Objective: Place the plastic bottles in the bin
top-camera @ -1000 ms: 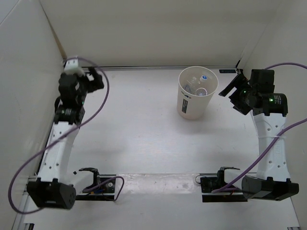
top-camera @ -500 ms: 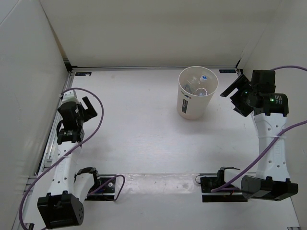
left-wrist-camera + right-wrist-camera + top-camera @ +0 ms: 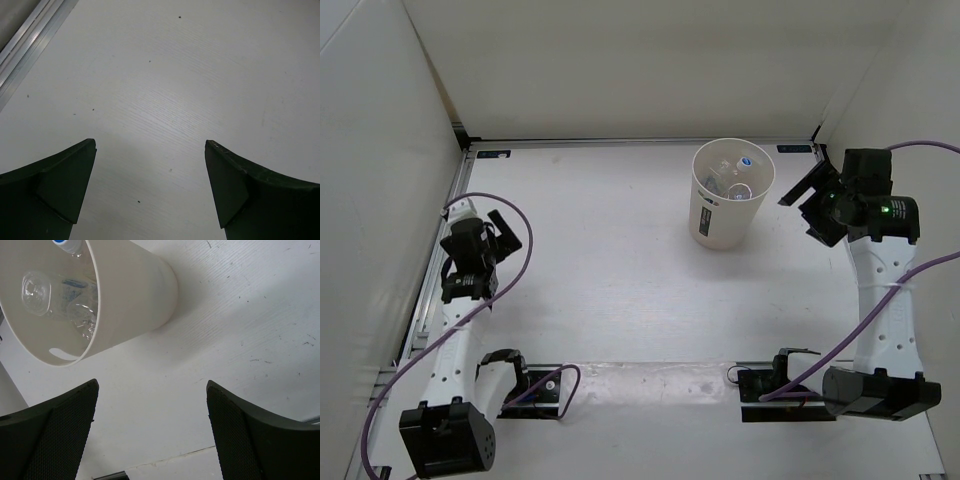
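The bin (image 3: 730, 215) stands upright on the worktop (image 3: 610, 260), its long axis vertical and its mouth open upward. It sits just to the left of the right tool (image 3: 804, 203) and far off to the right of the left tool (image 3: 504, 228), so the right arm is much the nearer. The bottles (image 3: 733, 176) lie inside the bin. Clear ones with white caps show there, though all 4 cannot be counted, and none shows outside it. Both tools stand wide and hold nothing. With the bottles binned, the task looks finished, and any further drop would suit the right arm.
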